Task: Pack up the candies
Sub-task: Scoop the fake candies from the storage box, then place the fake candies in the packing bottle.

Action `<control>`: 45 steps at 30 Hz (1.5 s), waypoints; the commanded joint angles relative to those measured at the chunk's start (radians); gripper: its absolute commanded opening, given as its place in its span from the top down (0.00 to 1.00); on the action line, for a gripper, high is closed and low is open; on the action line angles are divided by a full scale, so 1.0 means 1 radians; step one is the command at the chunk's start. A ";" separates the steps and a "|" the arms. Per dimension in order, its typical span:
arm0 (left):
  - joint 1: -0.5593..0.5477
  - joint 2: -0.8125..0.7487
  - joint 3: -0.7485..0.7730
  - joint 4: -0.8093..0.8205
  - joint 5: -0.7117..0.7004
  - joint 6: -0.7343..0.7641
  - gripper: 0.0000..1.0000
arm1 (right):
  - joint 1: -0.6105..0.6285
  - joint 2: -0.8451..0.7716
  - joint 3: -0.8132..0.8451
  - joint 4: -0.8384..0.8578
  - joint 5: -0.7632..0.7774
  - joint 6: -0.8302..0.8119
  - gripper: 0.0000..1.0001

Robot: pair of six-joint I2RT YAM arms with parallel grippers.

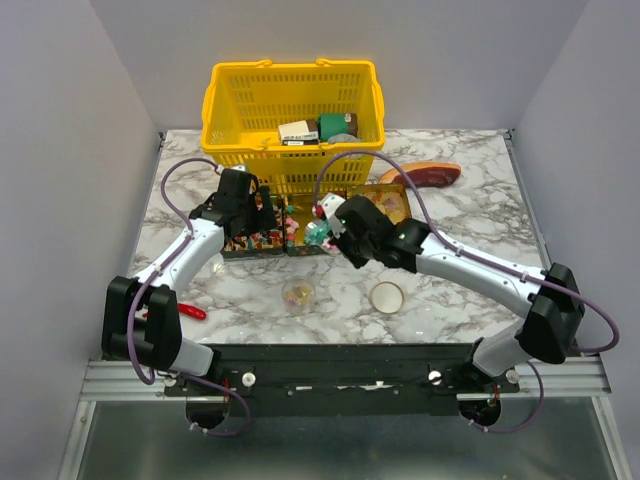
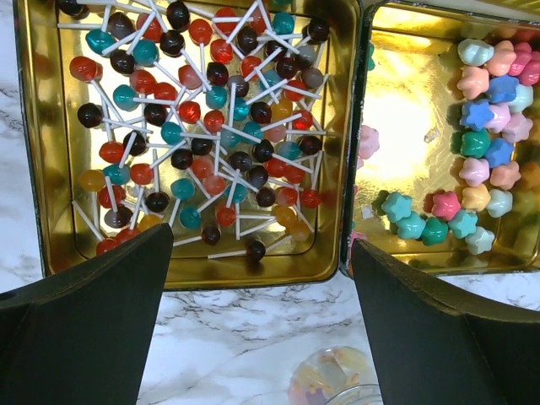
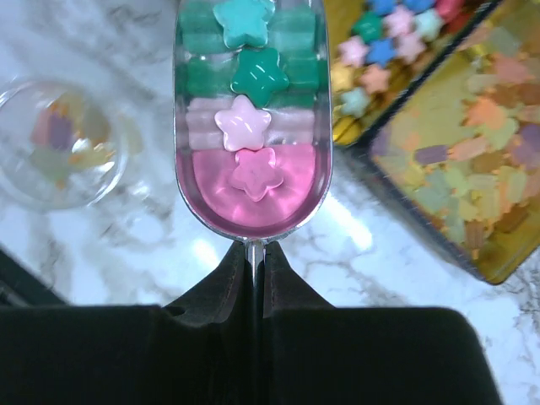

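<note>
My right gripper (image 3: 253,255) is shut on the handle of a metal scoop (image 3: 253,181) that holds several star candies (image 3: 243,124) in teal, green and pink, above the marble. In the top view the scoop (image 1: 320,230) hangs by the tins in front of my right gripper (image 1: 335,228). My left gripper (image 2: 261,243) is open and empty, at the near edge of a gold tin of lollipops (image 2: 194,126), with a tin of star candies (image 2: 472,169) to its right. It also shows in the top view (image 1: 240,205). A clear cup of gummies (image 1: 298,295) stands near.
A yellow basket (image 1: 225,110) with boxes stands at the back. A red-brown meat slab (image 1: 425,175) lies at the back right. A round lid (image 1: 387,296) lies right of the cup. A red object (image 1: 190,311) lies by the left arm. A tin of gummies (image 3: 472,169) sits on the right.
</note>
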 commanded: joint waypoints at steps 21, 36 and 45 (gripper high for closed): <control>0.019 0.023 -0.008 0.050 0.009 -0.015 0.01 | 0.249 0.108 0.176 -0.477 -0.115 0.100 0.99; 0.027 0.037 -0.007 0.053 0.018 -0.017 0.01 | 0.253 0.210 0.319 -0.666 -0.112 0.120 0.99; 0.030 0.040 -0.007 0.058 0.035 -0.015 0.01 | 0.253 0.200 0.377 -0.709 -0.088 0.152 0.99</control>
